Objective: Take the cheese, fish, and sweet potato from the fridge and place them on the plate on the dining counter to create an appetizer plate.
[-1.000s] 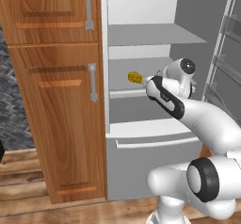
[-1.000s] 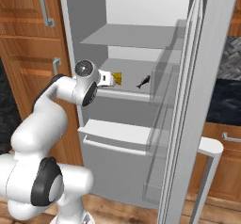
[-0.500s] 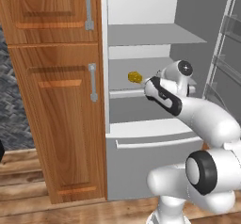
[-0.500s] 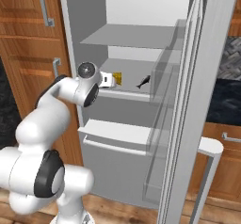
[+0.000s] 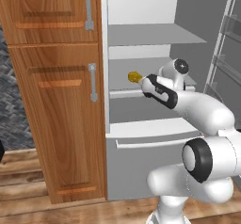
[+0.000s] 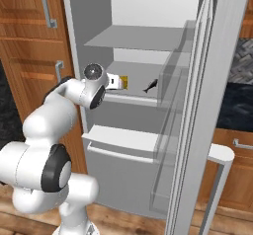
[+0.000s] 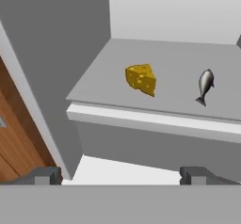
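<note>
The fridge (image 5: 155,39) (image 6: 143,36) stands open. On its middle shelf (image 7: 108,77) lies the yellow-orange cheese (image 7: 141,79) (image 5: 133,77) (image 6: 122,82), with the small dark fish (image 7: 205,84) (image 6: 151,85) to its right. My gripper (image 7: 120,176) (image 5: 145,83) (image 6: 112,82) is open and holds nothing. It hovers just outside the shelf's front edge, pointed at the cheese and short of it. The sweet potato, the plate and the dining counter are out of view.
Wooden cabinets (image 5: 52,100) flank the fridge on the left. The open fridge door (image 6: 197,130) with its racks stands on the right. A higher shelf (image 5: 150,34) lies overhead, and a closed drawer (image 5: 146,138) sits under the middle shelf.
The hand has edged slightly closer to the middle shelf. The jaws have stayed open, and the cheese and fish have not moved.
</note>
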Motion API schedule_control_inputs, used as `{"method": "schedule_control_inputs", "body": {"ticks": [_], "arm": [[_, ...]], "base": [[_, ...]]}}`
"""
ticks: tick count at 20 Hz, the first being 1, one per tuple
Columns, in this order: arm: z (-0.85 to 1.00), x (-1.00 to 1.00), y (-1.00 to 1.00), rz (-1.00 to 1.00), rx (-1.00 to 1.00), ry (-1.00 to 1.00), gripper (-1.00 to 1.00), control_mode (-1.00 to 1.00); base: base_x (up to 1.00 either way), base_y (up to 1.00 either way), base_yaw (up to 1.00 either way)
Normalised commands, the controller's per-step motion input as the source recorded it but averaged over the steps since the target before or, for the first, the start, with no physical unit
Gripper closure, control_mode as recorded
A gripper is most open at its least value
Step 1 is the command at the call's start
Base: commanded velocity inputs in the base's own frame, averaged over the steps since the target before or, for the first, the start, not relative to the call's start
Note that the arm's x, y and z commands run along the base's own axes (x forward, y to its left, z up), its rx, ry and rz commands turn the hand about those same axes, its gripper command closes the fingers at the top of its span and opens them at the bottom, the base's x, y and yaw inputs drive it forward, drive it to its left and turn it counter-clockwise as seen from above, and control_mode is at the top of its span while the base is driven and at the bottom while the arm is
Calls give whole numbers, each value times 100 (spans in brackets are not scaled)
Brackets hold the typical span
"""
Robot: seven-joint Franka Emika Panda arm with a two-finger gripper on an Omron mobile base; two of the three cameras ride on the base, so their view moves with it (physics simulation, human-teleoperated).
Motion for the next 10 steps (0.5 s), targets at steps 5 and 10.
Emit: {"method": "schedule_control_inputs", "body": {"ticks": [5,10], "arm": [[0,20,-5,0,0,0,-100,-100],[-1,16,-16,1,0,0,-100,-100]], "base": [[0,0,0],[0,0,0]]}}
